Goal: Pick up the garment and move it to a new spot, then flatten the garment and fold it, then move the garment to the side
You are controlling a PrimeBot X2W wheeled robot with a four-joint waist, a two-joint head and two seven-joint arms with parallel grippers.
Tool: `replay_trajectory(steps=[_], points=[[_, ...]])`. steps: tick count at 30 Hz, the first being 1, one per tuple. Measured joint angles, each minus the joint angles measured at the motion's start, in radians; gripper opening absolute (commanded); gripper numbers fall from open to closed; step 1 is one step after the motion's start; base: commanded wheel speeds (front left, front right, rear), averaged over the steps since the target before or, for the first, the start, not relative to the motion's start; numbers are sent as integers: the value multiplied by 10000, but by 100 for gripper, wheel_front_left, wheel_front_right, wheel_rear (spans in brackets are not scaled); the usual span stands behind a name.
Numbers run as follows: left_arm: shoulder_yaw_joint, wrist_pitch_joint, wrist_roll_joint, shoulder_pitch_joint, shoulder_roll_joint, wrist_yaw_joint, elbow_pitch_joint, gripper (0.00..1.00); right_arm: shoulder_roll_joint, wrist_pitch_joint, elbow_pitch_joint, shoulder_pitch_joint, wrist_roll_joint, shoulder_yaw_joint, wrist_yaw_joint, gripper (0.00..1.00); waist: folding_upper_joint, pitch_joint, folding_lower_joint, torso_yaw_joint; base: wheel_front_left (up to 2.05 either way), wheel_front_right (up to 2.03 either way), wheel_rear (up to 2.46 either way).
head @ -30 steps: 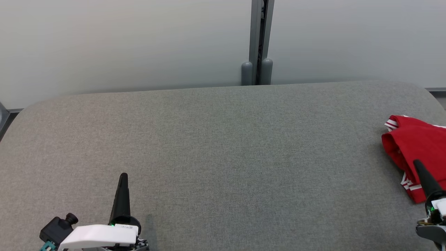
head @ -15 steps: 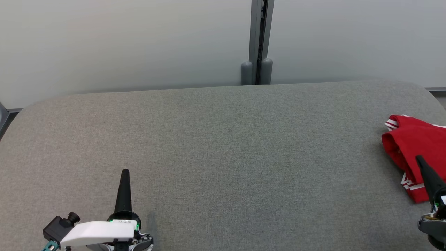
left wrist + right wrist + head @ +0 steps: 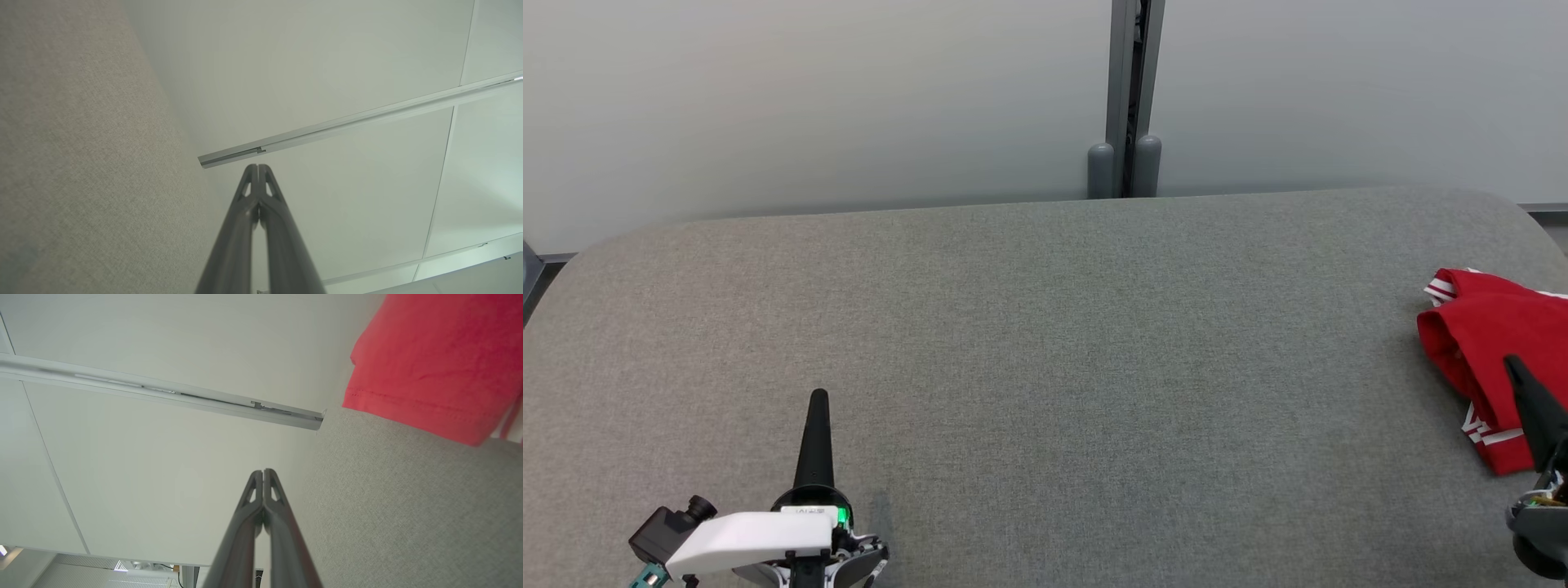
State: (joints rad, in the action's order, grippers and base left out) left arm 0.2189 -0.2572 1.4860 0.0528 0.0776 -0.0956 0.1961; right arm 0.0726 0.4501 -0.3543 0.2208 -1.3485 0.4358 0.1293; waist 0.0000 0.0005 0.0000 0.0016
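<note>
Left end effector (image 3: 818, 400) has crept forward, right end effector (image 3: 1516, 366) slid outward; both are clamped closed, holding nothing. My folded red white-striped cloth garment (image 3: 1486, 327) lies at the right end of the grey fabric counter (image 3: 1045, 327). I'd open the right one, then pinch a hem.

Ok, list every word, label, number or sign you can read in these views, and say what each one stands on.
No text here can be read.
A small printed strip on the white plastic wrist cover behind the left tool: too small to read.
The white marks at the near edge of the red fabric garment with white striped trim: lettering or plain stripes, cannot tell.
</note>
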Motion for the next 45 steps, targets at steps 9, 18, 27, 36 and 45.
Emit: replay_trajectory(steps=[9, 18, 27, 36, 45], points=[[-10, -17, 587, 159, -105, -104, 52, 0, 27, 201, -236, 182, -652, 121, 0, 0, 0, 9, 0, -4, 0, 0, 0], [-19, -29, 1185, 230, -240, -238, 100, 0, 61, 418, -506, 376, -1321, 291, 0, 0, 0, 19, 0, -8, 0, 0, 0], [-23, -44, 1542, 354, -301, -341, 127, 0, 94, 539, -698, 564, -1783, 382, 0, 0, 0, 26, 0, -11, 0, 0, 0], [-23, -44, 1544, 354, -301, -341, 128, 0, 105, 539, -702, 564, -1814, 370, 0, 0, 0, 26, 0, -10, 0, 0, 0], [-23, -44, 1544, 354, -301, -341, 128, 0, 123, 537, -702, 564, -1827, 355, 0, 0, 0, 26, 0, -11, 0, 0, 0]])
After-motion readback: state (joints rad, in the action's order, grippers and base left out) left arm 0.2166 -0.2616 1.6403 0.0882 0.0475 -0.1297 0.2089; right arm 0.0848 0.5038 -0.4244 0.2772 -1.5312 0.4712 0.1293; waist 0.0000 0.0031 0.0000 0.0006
